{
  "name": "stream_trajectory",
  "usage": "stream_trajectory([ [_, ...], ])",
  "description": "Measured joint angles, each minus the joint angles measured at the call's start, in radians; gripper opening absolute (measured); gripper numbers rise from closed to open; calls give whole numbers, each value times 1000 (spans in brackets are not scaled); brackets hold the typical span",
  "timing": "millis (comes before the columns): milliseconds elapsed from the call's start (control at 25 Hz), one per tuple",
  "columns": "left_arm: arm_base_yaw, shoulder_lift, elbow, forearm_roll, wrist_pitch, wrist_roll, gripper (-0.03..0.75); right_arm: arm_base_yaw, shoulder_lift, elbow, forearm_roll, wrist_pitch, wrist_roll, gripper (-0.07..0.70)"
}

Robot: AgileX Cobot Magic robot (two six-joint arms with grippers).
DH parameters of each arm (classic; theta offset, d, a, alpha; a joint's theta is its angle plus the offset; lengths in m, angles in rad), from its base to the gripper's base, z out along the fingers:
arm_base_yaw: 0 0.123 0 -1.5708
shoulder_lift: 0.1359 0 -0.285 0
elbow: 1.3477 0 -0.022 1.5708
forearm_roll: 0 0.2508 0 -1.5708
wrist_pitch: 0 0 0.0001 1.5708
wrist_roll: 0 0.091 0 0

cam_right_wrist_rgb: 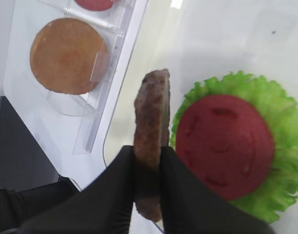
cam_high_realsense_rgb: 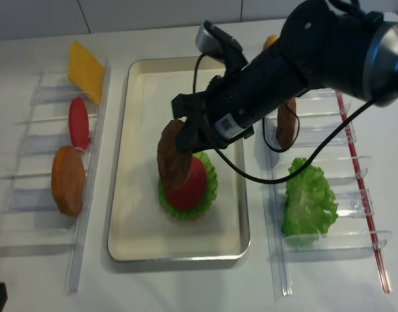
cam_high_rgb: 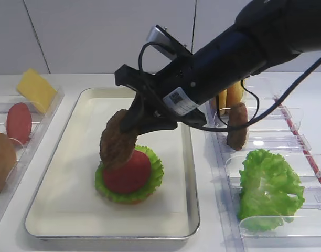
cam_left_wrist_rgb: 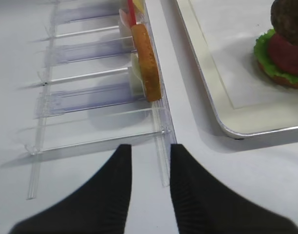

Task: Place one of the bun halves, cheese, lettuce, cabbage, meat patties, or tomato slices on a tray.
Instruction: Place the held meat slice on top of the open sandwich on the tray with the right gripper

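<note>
The right gripper (cam_high_rgb: 130,122) has its black fingers (cam_right_wrist_rgb: 121,191) closed tight on a meat patty (cam_high_rgb: 117,140), pinching the dark, grainy disc by its edge so that it hangs tilted, nearly on edge, over the tray (cam_high_rgb: 61,189). The patty's lower rim sits at the left side of a tomato slice (cam_high_rgb: 128,172); whether it touches cannot be told. That red disc lies flat on a frilly lettuce leaf (cam_high_rgb: 152,181), and both form a stack toward the tray's near right part, on the cream liner. A second meat patty (cam_high_rgb: 237,126) stands upright in the clear holder (cam_high_rgb: 286,139) off the tray's right edge, with a loose lettuce leaf (cam_high_rgb: 268,189) in a nearer slot. Off the tray's left edge another clear holder (cam_high_realsense_rgb: 30,195) carries a cheese slice (cam_high_rgb: 35,90), a tomato slice (cam_high_rgb: 19,123) and a bun half (cam_high_rgb: 2,161). The left gripper (cam_left_wrist_rgb: 148,161) hovers above the near end of that holder, its fingers parted with nothing between them.
</note>
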Motion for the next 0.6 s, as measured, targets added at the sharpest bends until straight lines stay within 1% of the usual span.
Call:
stream_trajectory([
  [80, 0, 0, 0, 0, 0, 0, 182, -21, 0, 0, 17, 25, -17, 125],
  [240, 0, 0, 0, 0, 0, 0, 182, -48, 0, 2, 124, 99, -132, 125],
  [280, 0, 0, 0, 0, 0, 0, 182, -48, 0, 2, 135, 110, -151, 125],
  [480, 0, 0, 0, 0, 0, 0, 182, -48, 31, 2, 143, 147, -177, 125],
  [600, 0, 0, 0, 0, 0, 0, 182, -48, 62, 2, 145, 150, -184, 125],
])
